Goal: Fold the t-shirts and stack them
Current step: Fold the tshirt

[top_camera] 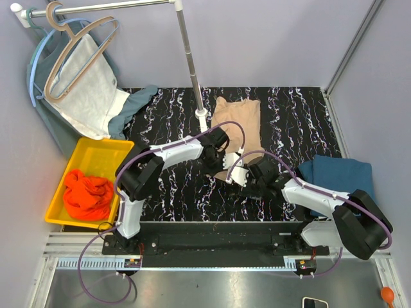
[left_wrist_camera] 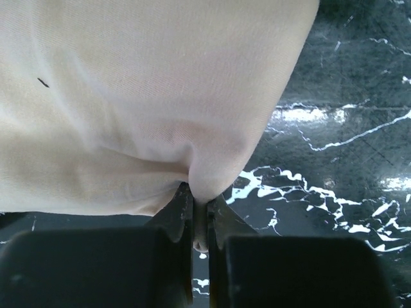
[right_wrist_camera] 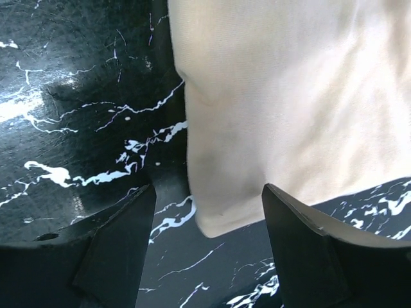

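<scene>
Bent in toward the middle, the left claw (left_wrist_camera: 200, 204) pinches the tan shirt (top_camera: 236, 119) tight. The right claw (right_wrist_camera: 209, 192) hangs wide open over its corner. The shirt lies on the black table (top_camera: 295, 122).

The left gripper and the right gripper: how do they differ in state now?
The left gripper is shut, pinching a fold of the beige t-shirt; the right gripper is open and holds nothing. The left gripper's jaws meet; the right gripper's stand apart, a shirt corner between them. Both are low over the marbled table.
</scene>
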`<act>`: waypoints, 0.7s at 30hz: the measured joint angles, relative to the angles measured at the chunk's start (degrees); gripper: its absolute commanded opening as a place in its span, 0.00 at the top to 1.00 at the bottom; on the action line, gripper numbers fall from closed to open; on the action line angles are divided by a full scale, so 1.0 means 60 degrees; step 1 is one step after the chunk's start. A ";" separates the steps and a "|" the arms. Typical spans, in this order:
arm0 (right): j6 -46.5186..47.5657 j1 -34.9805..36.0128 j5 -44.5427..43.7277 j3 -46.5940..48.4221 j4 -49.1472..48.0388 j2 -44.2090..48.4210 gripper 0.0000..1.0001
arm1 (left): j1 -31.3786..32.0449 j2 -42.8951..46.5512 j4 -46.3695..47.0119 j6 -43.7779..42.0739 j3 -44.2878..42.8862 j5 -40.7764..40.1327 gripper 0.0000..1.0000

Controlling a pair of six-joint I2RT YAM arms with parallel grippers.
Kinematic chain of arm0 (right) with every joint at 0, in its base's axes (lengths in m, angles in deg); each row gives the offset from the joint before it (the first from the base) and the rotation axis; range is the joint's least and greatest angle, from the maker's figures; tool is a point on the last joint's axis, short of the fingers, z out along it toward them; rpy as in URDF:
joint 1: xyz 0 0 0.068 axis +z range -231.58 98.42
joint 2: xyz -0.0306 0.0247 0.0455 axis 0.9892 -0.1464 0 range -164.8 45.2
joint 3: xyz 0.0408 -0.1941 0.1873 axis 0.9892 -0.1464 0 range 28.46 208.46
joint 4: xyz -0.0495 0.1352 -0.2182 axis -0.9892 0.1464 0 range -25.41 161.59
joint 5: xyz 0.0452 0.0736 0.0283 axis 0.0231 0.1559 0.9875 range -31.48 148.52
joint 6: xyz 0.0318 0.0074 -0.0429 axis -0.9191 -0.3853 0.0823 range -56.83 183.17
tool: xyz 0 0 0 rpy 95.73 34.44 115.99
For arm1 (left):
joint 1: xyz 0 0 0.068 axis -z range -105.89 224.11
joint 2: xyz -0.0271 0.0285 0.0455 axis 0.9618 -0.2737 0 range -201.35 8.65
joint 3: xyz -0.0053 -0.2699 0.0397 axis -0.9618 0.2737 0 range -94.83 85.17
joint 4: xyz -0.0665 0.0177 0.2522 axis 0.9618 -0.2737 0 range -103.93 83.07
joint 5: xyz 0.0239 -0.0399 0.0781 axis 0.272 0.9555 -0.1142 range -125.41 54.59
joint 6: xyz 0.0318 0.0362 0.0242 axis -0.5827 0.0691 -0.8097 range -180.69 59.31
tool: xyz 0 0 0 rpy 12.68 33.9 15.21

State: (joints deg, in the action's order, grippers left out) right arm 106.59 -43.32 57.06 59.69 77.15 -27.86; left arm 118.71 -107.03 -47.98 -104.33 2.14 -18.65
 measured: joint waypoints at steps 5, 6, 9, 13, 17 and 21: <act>0.0484 0.0106 -0.0109 -0.0087 -0.0251 -0.0036 0.29 | -0.0004 0.0339 -0.0051 0.0004 0.0368 -0.0004 1.00; 0.0572 0.0117 -0.0127 -0.0102 -0.0299 -0.0047 0.30 | -0.0004 0.0397 -0.0080 0.0004 0.0423 0.0000 1.00; 0.0874 0.0135 -0.0182 -0.0117 -0.0484 -0.0153 0.37 | -0.0004 0.0532 -0.0178 0.0025 0.0514 -0.0004 1.00; 0.1089 0.0149 -0.0200 -0.0120 -0.0718 -0.0401 0.54 | -0.0004 0.0576 -0.0175 0.0047 0.0539 0.0000 1.00; 0.1213 0.0168 -0.0346 -0.0113 -0.0914 -0.0663 0.81 | 0.0007 0.0645 -0.0182 0.0076 0.0543 0.0026 1.00; 0.1213 0.0168 -0.0528 -0.0109 -0.0936 -0.0736 1.00 | 0.0047 0.0699 -0.0244 0.0117 0.0579 0.0131 1.00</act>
State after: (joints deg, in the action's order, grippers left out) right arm 113.87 -42.31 53.89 59.03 71.53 -32.27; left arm 119.00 -102.83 -49.45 -103.63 5.62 -17.87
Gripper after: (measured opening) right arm 0.112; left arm 0.050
